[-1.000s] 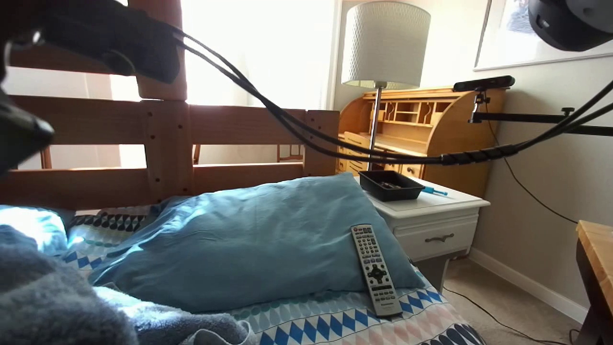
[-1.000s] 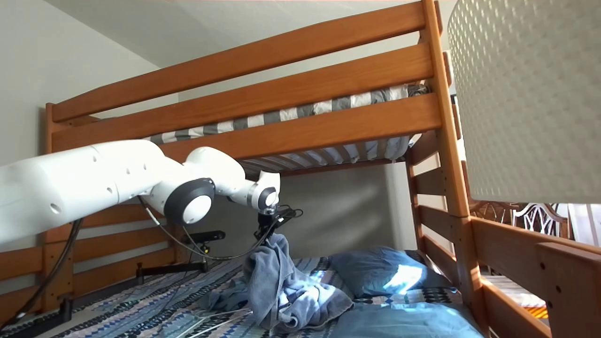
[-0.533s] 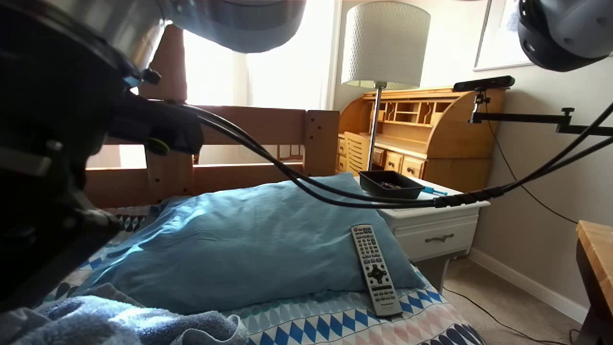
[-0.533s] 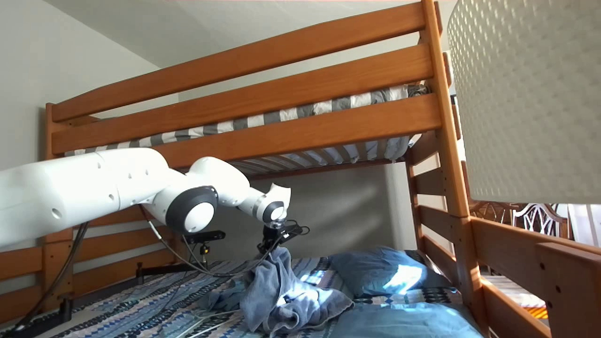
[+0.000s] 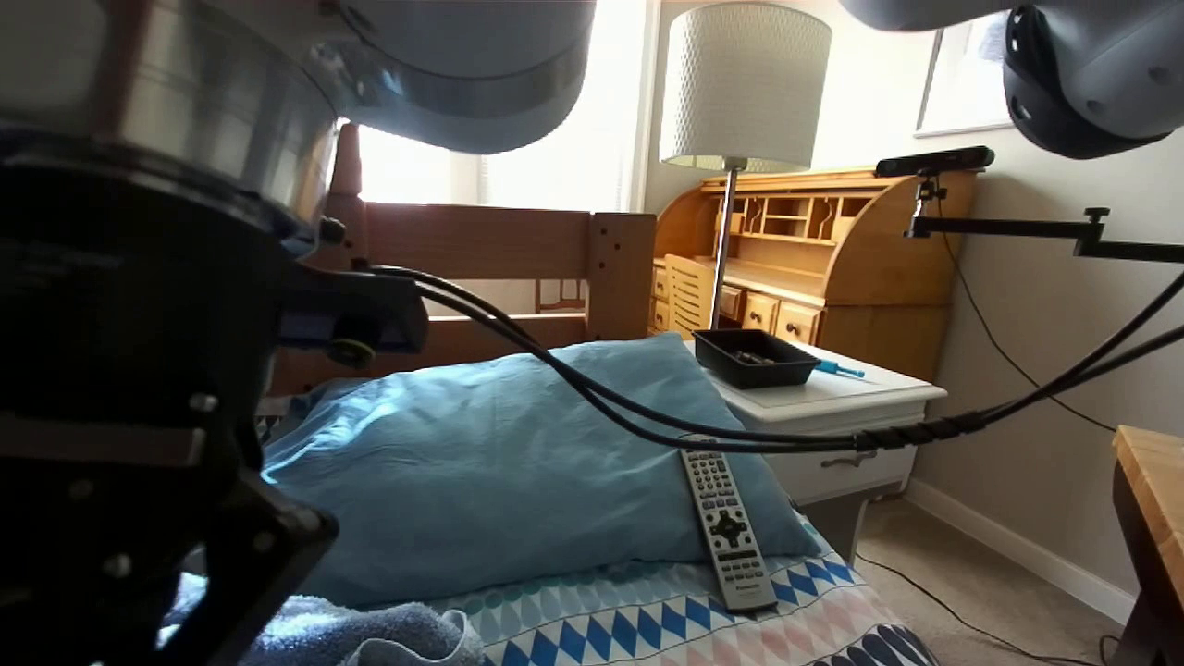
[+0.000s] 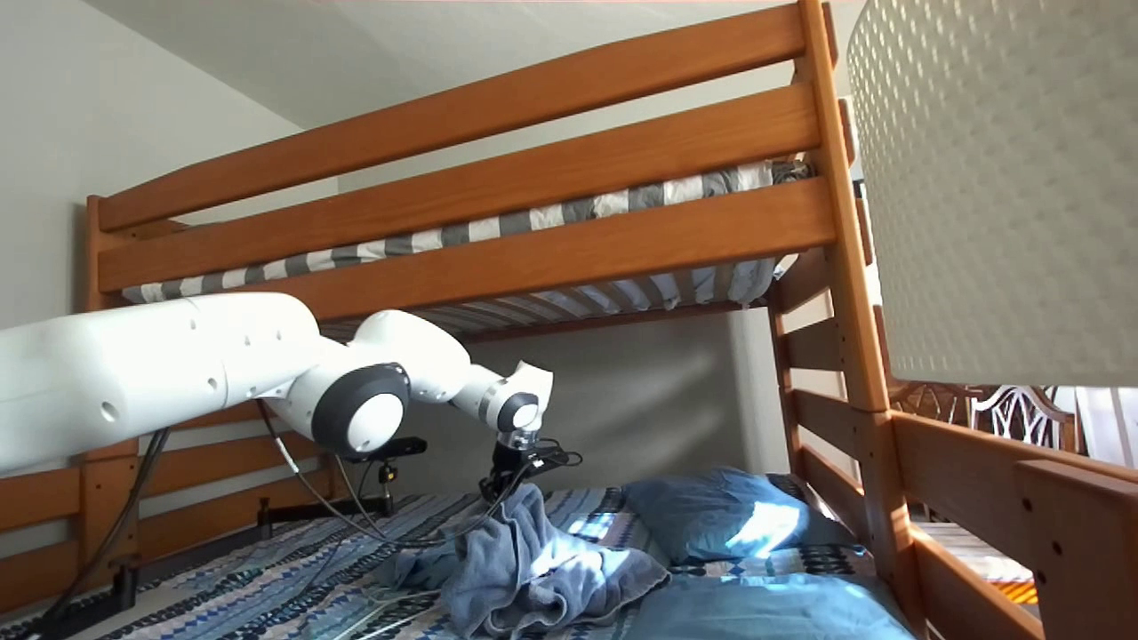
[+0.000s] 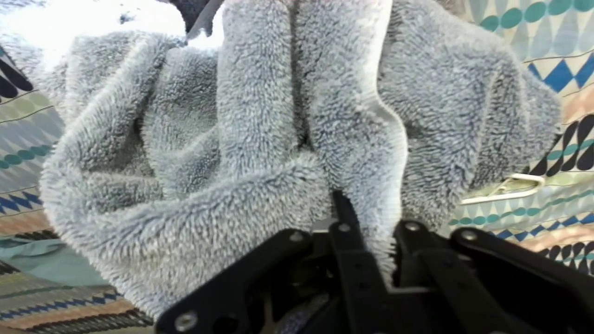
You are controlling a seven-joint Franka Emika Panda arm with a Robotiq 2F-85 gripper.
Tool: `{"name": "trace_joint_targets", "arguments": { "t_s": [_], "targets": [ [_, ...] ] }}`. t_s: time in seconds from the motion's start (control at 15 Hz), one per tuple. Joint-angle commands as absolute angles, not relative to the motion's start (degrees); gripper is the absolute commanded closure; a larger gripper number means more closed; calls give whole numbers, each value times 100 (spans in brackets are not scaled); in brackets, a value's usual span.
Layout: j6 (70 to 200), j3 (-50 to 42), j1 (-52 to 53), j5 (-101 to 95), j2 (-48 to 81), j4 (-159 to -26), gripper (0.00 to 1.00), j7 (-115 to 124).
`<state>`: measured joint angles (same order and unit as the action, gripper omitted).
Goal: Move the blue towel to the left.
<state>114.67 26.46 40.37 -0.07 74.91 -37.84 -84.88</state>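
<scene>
The blue-grey fluffy towel lies bunched on the patterned bed, with one peak rising to my gripper. In the wrist view the towel fills most of the picture. My gripper there has a fold with a pale hem pinched between its two black fingers, which the cloth keeps apart. In an exterior view, my gripper's black body blocks the left side and only part of the towel shows below it. The fingertips are out of frame in that view, but at the towel's peak in the other exterior view.
Blue pillows lie beside the towel. A remote leans on the near one. A nightstand holds a black tray. A white wire-like item lies near the towel. The upper bunk rail hangs above.
My arm and gripper have come down towards the bed, with the towel's held peak sinking and its folds settling lower. The gripper's body now covers the left of an exterior view.
</scene>
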Motion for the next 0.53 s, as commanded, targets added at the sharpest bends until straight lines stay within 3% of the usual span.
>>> {"name": "trace_joint_targets", "arguments": {
  "t_s": [0.0,0.47],
  "targets": [
    [10945,2315,4316,113,7774,-3261,70,-8507],
    [10083,2039,4561,159,7712,-2746,19,-8217]
  ]
}}
